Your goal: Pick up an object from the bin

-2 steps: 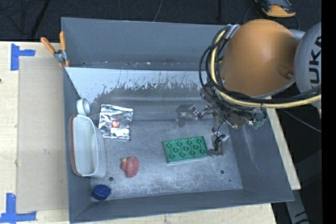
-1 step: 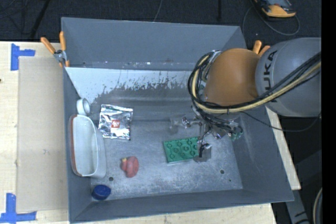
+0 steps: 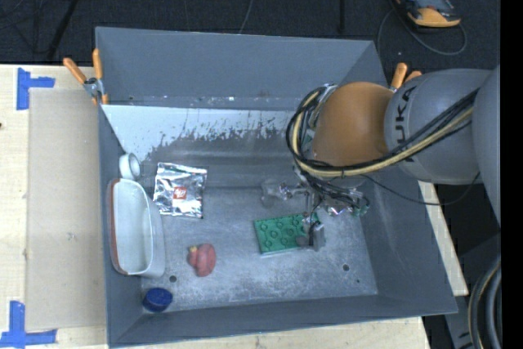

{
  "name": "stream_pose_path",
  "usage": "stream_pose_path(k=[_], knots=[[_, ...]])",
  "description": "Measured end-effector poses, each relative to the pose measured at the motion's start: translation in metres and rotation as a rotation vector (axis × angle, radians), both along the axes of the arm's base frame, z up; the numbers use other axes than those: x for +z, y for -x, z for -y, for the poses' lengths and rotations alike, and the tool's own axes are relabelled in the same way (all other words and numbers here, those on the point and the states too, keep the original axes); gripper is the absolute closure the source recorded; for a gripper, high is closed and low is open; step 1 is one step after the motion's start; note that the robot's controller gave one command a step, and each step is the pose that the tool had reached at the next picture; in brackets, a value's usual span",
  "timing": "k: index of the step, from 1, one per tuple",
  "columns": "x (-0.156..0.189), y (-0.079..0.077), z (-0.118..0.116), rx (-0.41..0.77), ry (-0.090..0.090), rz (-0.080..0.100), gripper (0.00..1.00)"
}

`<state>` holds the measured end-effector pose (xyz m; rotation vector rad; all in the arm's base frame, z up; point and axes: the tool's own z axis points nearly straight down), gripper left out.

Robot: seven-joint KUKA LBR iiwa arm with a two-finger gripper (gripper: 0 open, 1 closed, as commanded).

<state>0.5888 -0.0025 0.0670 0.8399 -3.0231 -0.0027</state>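
Blue cap: near-left corner of the bin.
Pink lump: just beyond the cap, slightly right.
Green studded plate: flat on the bin floor, right of the lump.
Tool: low over the plate's right edge; released or clenched, cannot tell.
White tub: along the left wall.
Foil packet: farther back, beside the tub's far end.
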Motion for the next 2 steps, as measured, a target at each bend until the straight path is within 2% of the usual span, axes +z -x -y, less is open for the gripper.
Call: stream_pose_path(k=[1, 2], knots=[[0.006, -0.002, 0.000, 0.002, 0.001, 0.003, 1.00], [0.170, 0.019, -0.013, 0.083, 0.000, 0.012, 1.00]])
